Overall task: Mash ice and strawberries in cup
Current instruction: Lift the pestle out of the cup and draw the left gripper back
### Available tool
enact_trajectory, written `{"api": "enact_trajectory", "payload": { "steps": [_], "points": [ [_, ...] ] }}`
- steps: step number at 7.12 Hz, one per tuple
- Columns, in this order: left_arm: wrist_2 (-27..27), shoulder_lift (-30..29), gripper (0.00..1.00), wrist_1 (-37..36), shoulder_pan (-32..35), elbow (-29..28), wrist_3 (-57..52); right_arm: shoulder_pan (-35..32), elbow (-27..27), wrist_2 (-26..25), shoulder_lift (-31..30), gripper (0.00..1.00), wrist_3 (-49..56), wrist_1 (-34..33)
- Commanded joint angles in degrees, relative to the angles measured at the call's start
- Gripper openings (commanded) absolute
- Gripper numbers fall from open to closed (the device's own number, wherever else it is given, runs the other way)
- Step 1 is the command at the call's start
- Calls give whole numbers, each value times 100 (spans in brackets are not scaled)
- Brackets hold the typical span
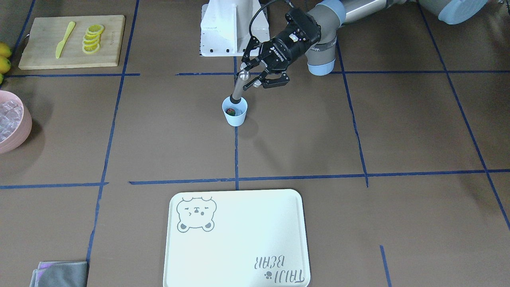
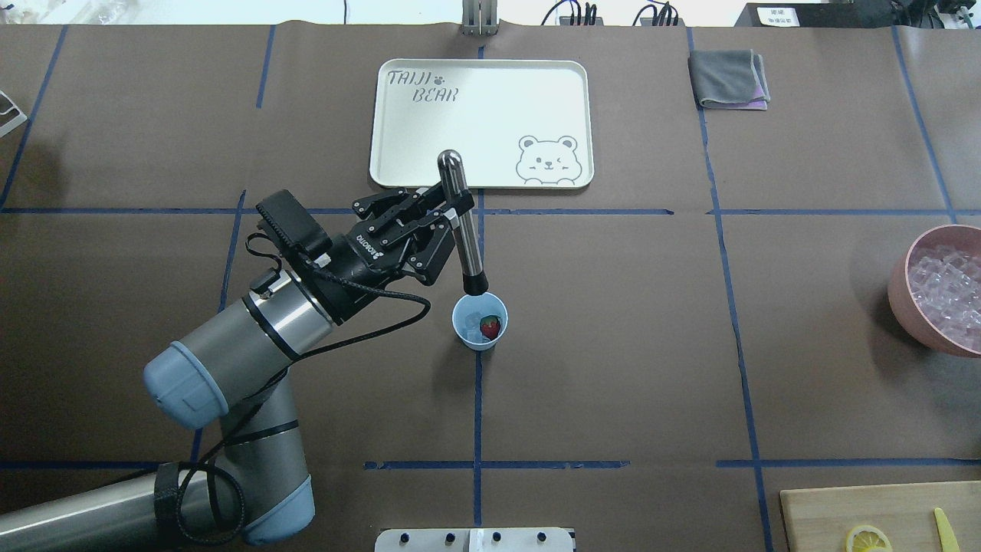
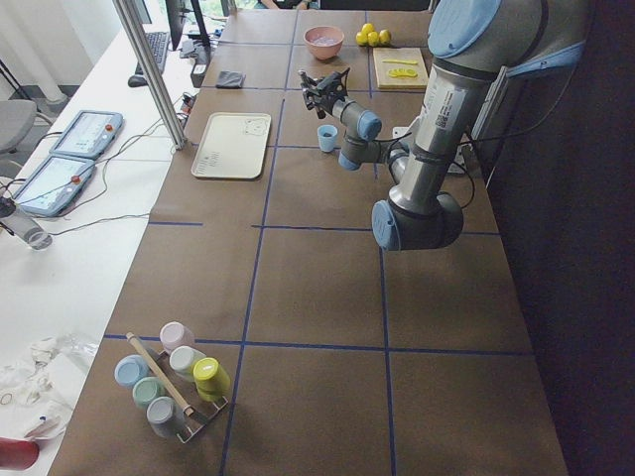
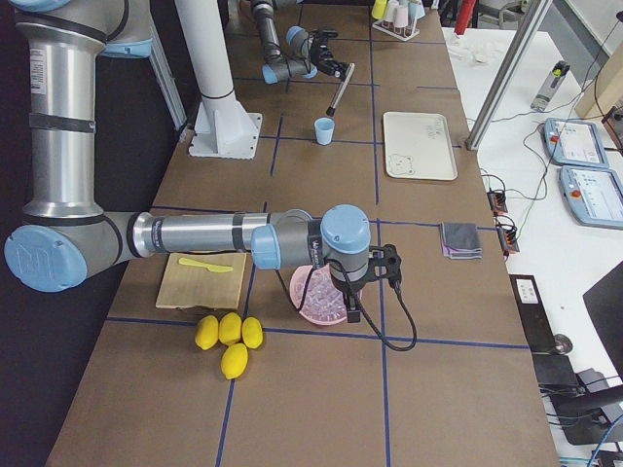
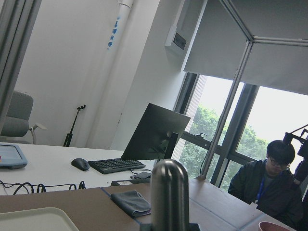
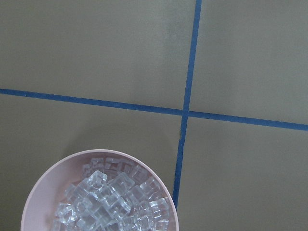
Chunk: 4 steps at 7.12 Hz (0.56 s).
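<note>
The light-blue cup [image 2: 465, 331] stands at the table's middle, and it also shows in the front view as the cup [image 1: 236, 118]. Inside lies a red strawberry [image 2: 490, 327] beside faint pale ice [image 2: 470, 319]. My left gripper [image 2: 452, 215] is shut on a tilted steel muddler [image 2: 463, 230]. The muddler's dark lower end hangs above the cup's mouth. More ice [image 6: 110, 202] fills the pink bowl [image 6: 45, 180] at the table's right end. My right gripper [image 4: 350, 293] hangs over that bowl. I cannot tell whether it is open or shut.
A white bear tray [image 2: 490, 115] lies beyond the cup. A grey cloth [image 2: 728, 77] is at the far right. A cutting board [image 1: 40, 59] carries lemon slices [image 1: 92, 39] and a yellow knife [image 1: 65, 39]. Whole lemons [image 4: 229, 336] lie nearby. A seated person [image 5: 269, 178] shows past the table.
</note>
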State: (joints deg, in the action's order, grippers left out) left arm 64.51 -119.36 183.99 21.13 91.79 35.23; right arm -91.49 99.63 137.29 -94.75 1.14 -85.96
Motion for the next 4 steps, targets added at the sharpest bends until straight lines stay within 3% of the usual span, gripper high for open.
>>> {"api": "enact_trajectory", "payload": {
  "steps": [1,2,4],
  "points": [
    [357,175,0,-746,485,373,656,0,-22,0,9,99,-9,0],
    [978,481,0,-1012,1019,418,1200,0,4,17,9,99,-9,0],
    [2926,948,0,-1836,2380,410,2194,0,4,26,18,99,-9,0]
  ]
}}
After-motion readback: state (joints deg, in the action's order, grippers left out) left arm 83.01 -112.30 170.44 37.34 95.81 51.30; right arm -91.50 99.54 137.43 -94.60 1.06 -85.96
